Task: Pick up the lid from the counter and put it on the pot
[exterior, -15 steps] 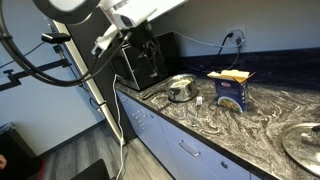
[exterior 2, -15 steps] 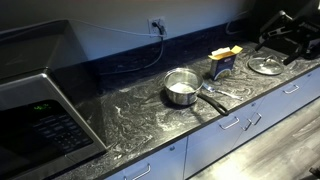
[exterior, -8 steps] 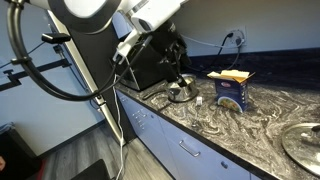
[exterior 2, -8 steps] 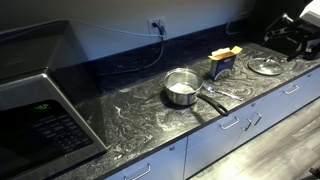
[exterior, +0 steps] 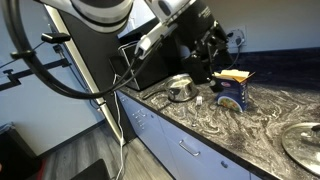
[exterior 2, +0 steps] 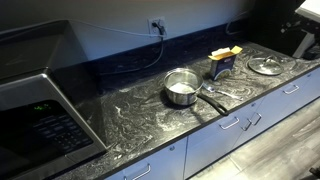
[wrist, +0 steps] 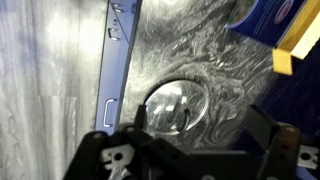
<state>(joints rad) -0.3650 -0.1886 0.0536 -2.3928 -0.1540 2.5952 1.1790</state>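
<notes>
The lid is a round, silvery, shallow dome with a small handle, lying flat on the marbled counter near its front edge. It also shows in both exterior views. The pot stands open further along the counter, beside the blue-and-yellow box, with its handle pointing to the counter's front. My gripper hangs above the lid, open and empty, with its fingers to either side of the view. In an exterior view it is the dark mass high over the counter.
A blue-and-yellow box stands between pot and lid. A black microwave fills the far end of the counter. Light blue drawers run below the counter's front edge. A cable plugs into the wall socket.
My arm has swung along the counter from the microwave side towards the box and lid. In the other exterior view it has moved almost out of the right edge.
</notes>
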